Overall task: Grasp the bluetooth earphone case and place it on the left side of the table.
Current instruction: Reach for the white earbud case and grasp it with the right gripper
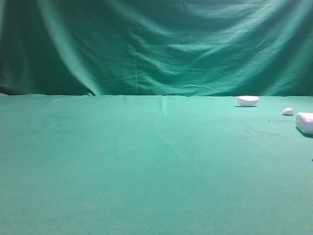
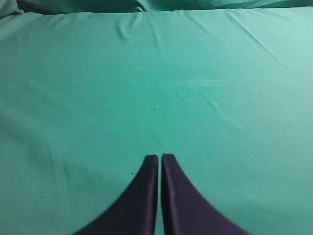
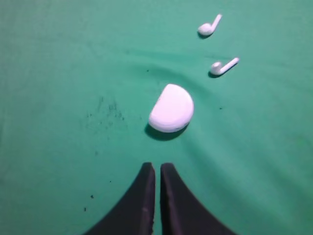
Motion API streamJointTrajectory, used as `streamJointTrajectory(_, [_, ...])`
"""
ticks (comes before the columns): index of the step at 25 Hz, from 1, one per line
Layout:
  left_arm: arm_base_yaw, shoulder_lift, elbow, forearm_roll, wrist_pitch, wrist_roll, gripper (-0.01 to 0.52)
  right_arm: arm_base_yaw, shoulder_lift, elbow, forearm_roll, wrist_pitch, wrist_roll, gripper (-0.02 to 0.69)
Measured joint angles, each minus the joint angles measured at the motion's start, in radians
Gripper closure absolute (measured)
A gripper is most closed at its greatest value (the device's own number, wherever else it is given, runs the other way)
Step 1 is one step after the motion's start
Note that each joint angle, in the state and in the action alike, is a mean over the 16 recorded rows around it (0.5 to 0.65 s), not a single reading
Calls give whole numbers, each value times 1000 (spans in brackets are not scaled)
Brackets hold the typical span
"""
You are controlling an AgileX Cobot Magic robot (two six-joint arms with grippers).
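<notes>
The bluetooth earphone case (image 1: 305, 122) is a smooth white rounded case lying at the far right of the green table (image 1: 146, 161), cut off by the view's edge. In the right wrist view the case (image 3: 171, 108) lies on the cloth just ahead of my right gripper (image 3: 157, 165), slightly to its right, apart from it. The right gripper is shut and empty. My left gripper (image 2: 160, 155) is shut and empty over bare green cloth (image 2: 156, 73). Neither gripper shows in the exterior high view.
A white half-dome lump (image 1: 247, 101) and a tiny white bit (image 1: 287, 111) lie at the back right. Two white earbuds (image 3: 209, 27) (image 3: 223, 66) lie beyond the case in the right wrist view. A green backdrop (image 1: 156, 44) hangs behind.
</notes>
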Motion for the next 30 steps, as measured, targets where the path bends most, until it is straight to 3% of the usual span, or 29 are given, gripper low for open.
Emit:
streamJointTrajectory(4, [0, 0, 0, 0, 0, 0, 514, 31, 186, -85, -9, 26, -13, 573])
streamJointTrajectory(14, [0, 0, 0, 0, 0, 0, 514, 46, 544, -241, -106, 28, 143, 220])
streamJointTrajectory(19, [0, 0, 0, 0, 0, 0, 514, 46, 652, -294, -161, 23, 234, 101])
streamJointTrajectory(24, [0, 0, 0, 0, 0, 0, 514, 46, 719, -328, -195, 17, 282, 88])
streamJointTrajectory(30, [0, 0, 0, 0, 0, 0, 514, 46, 756, -343, -199, 12, 291, 178])
